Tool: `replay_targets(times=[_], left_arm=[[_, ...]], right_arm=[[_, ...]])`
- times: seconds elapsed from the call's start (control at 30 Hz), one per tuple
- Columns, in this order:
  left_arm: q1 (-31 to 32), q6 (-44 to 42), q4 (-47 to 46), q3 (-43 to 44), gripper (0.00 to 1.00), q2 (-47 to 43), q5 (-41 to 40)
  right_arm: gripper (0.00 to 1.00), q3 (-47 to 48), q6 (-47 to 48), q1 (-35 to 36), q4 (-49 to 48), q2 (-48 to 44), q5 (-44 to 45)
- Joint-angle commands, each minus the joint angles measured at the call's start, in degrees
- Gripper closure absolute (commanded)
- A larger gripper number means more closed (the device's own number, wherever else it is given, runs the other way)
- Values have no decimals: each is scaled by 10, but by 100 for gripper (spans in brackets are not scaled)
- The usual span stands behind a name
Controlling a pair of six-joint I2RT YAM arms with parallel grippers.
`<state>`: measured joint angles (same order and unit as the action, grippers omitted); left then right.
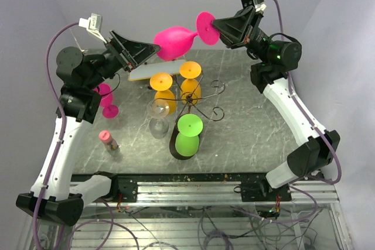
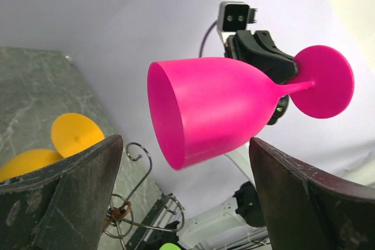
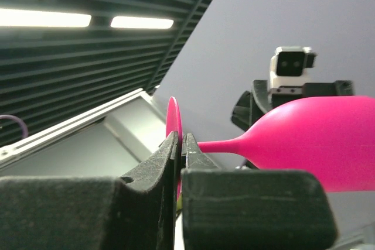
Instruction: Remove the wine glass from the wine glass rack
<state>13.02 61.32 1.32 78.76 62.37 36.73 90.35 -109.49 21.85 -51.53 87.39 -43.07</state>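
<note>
Clamped black fingers [image 3: 146,174] of the right gripper [image 3: 180,144] pinch the flat round foot [image 1: 207,27] of a hot-pink wine glass [image 1: 174,42], gripping the disc by its rim so that the thin stem [image 3: 220,143] juts out sideways from the narrow jaws. Held in the air over the far edge of the dark grey marbled table [image 1: 258,127], close to the pale back wall, the glass lies on its side; its long axis runs across the rig, with the open mouth toward the left arm and the foot toward the right arm. Facing that mouth, the left gripper [image 2: 181,141] is spread wide, one padded finger [image 2: 70,191] on either side of the bowl's rim with clear space showing between pads and glass in the left wrist view. Nearer the arms, and apart from the glass, stands the dark wire wine glass rack [image 1: 205,107] with curled scroll arms, carrying two orange wine glasses [image 1: 166,96] foot-up on its far side, a lime-green wine glass [image 1: 187,139] on its near side and a clear wine glass [image 1: 158,118] just beside that. Bare tabletop lies to the right of the rack. A second pink wine glass [image 1: 106,100] and a small pink-capped bottle [image 1: 109,140] stand by the left arm.
</note>
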Motion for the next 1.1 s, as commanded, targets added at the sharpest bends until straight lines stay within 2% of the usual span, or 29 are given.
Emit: replay_targets(times=[0.0,0.13,0.33,0.47,0.53,0.57,0.7,0.83,0.87,0.97,1.07], left_arm=[[1,62,-107,-25,1,-25,42],[2,77,-133,-21,1,-25,54],[2,243,-391,-113,6,-36,82],[2,313,-497,-111,19,-25,100],[2,332,-529,-112,24,-28,95],[2,334,-537,-111,29,-30,94],[2,304,-497,-103,50,-46,95],[2,276,-446,-91,86,-58,91],[2,272,-440,-88,92,-62,85],[2,225,-373,-69,93,-92,64],[2,105,-194,-12,93,-126,34]], right_arm=[[100,8,-94,13,-110,3,20],[100,-3,-94,26,-101,-1,27],[100,-11,-126,32,-137,19,47],[100,-19,-138,43,-140,26,54],[100,-28,-147,49,-147,28,54],[100,-33,-150,52,-150,29,53],[100,-51,-148,62,-154,26,57],[100,-45,-101,62,-140,19,50],[100,-39,-72,62,-126,17,42],[86,-29,0,62,-63,1,24],[61,-26,58,62,-22,-11,34]])
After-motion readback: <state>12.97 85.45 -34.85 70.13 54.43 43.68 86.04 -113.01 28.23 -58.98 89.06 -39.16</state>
